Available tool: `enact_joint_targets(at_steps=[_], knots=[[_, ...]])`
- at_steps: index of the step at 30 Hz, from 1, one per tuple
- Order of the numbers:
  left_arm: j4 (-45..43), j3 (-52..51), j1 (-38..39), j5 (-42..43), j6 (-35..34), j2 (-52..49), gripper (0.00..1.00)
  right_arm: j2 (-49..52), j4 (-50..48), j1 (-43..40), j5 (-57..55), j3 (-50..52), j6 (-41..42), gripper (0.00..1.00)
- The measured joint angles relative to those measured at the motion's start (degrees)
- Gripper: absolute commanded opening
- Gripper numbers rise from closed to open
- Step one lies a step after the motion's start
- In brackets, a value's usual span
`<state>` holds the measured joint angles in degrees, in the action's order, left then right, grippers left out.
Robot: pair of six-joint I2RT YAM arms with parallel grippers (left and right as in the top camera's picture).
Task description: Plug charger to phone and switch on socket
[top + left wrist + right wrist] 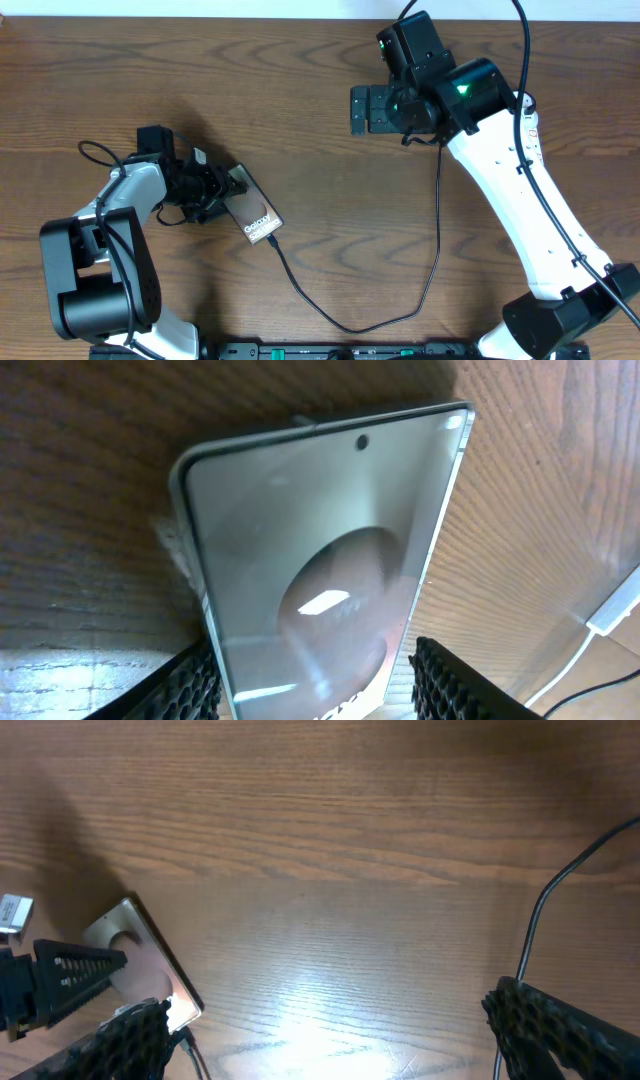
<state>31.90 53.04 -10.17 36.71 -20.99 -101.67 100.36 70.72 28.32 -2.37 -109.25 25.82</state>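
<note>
The phone (pixel 254 210) lies on the wooden table with its "Galaxy" end pointing down-right. It fills the left wrist view (pixel 320 560) and shows in the right wrist view (pixel 140 955). My left gripper (pixel 212 190) is open and straddles the phone's upper-left end (pixel 315 685). Its left finger is against the edge and a gap shows at the right finger. The charger's black cable (pixel 345 325) loops from the phone's lower end (pixel 272 240) to under the right arm. Its tip sits at the phone's port. My right gripper (pixel 362 110) is open and empty (pixel 320 1050), high over the table. The socket itself is out of view.
A small white piece with a thin white cord (pixel 612 615) lies at the right edge of the left wrist view. The black cable also crosses the right wrist view (pixel 538 920). Both arm bases stand at the table's front edge (pixel 300 350).
</note>
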Motion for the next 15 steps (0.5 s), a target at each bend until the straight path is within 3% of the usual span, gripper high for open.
enact_joint_targets(at_steps=[15], knots=[[4.4,0.4,0.2,-6.0,-0.1,0.9,0.62,0.0,0.2,0.0,0.0,0.0,0.0,0.99]])
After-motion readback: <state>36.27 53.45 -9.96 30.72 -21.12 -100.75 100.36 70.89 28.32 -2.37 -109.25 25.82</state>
